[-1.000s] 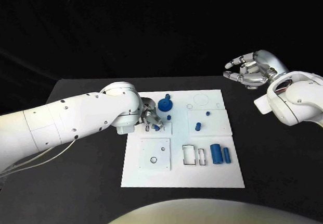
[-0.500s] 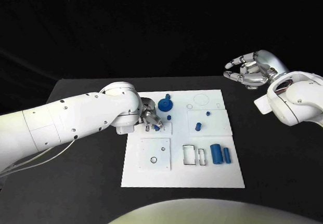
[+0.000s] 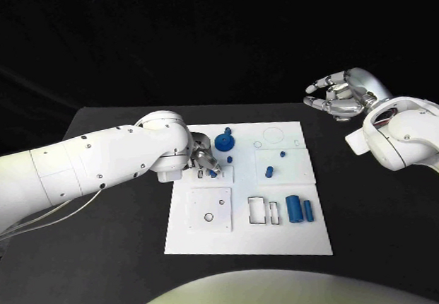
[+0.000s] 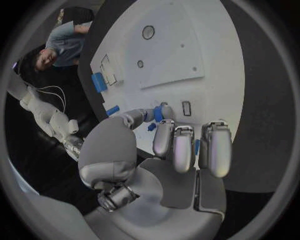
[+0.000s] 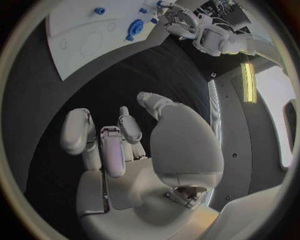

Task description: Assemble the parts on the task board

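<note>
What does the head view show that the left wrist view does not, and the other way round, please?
The head view adds a clear look at the right hand, raised with nothing in it over the table beyond the far right corner of the task board, and the large round blue part beside the left hand. The left wrist view adds the pinch itself: thumb and a fingertip seem closed on a small blue part. Both share the task board, the left hand over its far left area, and the blue cylinders.
</note>
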Motion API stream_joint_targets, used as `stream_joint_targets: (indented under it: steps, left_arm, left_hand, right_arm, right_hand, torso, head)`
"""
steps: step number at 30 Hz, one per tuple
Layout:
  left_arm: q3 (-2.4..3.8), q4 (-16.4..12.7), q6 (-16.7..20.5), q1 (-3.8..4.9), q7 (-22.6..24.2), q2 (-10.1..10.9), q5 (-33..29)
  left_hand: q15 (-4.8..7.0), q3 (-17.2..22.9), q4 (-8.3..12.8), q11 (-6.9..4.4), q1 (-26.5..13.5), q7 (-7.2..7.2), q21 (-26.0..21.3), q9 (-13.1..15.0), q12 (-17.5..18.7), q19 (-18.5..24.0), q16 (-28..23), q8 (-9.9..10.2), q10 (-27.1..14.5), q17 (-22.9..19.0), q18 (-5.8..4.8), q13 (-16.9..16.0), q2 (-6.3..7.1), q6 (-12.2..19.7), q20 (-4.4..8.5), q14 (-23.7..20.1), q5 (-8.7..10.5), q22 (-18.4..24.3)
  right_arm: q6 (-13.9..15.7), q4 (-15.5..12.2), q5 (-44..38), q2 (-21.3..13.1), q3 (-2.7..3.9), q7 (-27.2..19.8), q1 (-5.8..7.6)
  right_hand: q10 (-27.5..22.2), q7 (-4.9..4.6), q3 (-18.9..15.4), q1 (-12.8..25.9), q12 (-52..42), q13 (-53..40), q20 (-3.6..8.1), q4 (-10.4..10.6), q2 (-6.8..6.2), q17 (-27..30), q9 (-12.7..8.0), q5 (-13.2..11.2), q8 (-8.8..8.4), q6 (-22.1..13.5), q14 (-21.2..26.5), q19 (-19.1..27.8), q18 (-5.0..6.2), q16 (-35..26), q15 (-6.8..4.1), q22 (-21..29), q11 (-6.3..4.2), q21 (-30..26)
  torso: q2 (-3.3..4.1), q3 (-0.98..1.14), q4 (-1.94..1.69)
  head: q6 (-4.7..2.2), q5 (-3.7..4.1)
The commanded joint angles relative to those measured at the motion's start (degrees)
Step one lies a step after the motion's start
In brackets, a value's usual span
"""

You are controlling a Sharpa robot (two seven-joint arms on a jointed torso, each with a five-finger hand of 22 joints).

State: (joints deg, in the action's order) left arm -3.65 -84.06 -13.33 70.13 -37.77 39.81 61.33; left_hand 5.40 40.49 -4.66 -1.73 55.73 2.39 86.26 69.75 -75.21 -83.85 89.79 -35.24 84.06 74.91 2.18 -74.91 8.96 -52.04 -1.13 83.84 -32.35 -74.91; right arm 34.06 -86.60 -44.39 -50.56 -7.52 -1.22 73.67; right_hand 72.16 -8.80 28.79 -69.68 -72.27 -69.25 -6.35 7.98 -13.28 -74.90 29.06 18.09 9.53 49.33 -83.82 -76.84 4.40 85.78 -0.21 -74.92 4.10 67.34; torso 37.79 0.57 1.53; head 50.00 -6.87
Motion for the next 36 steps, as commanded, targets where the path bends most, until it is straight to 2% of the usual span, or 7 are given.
stream_joint_targets:
  steps: [1,19,36]
  left_arm:
    - [-0.34,-0.1,-3.0,-0.57,-1.0,0.1,-0.8]
    - [0.04,-0.7,-3.3,-0.38,-1.1,0.5,-1.1]
    - [0.03,0.7,-4.4,-0.31,-1.4,-0.2,-1.4]
  left_hand:
    - [0.10,10.2,10.0,-0.23,0.0,-0.34,0.1,0.1,-0.2,-3.2,0.2,-0.2,0.7,15.1,-0.95,-4.1,-0.35,-0.2,0.20,6.2,-0.29,-11.9]
    - [0.10,10.3,10.1,-0.24,0.0,-0.35,0.1,0.1,-0.2,-3.2,0.2,-0.3,0.7,15.1,-0.96,-4.1,-0.35,-0.3,0.19,6.2,-0.48,-12.0]
    - [0.11,10.3,10.1,-0.22,0.0,-0.34,0.3,0.1,-0.2,-3.4,0.2,-0.3,0.7,15.1,-1.04,-4.1,-0.36,-0.3,0.18,6.2,-0.54,-12.2]
  right_arm:
    - [-0.3,0.0,-0.3,0.1,0.01,-0.3,-0.02]
    - [-0.3,0.2,-0.3,0.1,0.01,-0.4,-0.03]
    - [-0.1,-0.1,-0.4,-0.2,0.01,-0.3,-0.03]
  right_hand:
    - [-0.1,-0.02,0.3,0.5,-0.3,0.1,0.07,0.1,0.06,-5.6,0.1,0.3,0.21,-0.6,-3.2,0.4,0.93,-0.4,0.30,-3.2,0.01,-0.2]
    - [-0.1,-0.03,0.4,0.6,-0.3,0.1,0.07,0.0,0.03,-5.6,0.1,0.3,0.25,-0.6,-3.2,0.4,0.93,-0.4,0.30,-3.2,0.01,-0.2]
    - [-0.1,-0.03,0.6,0.6,-0.3,0.1,0.07,-0.1,0.01,-5.6,0.1,0.3,0.28,-0.6,-3.2,0.4,0.92,-0.4,0.29,-3.2,0.01,-0.2]
  torso:
    - [-0.02,0.00,-0.04]
    - [-0.01,0.01,0.02]
    - [0.01,0.03,0.04]
  head:
    - [0.00,-0.06]
    - [0.00,-0.12]
    - [0.00,-0.15]
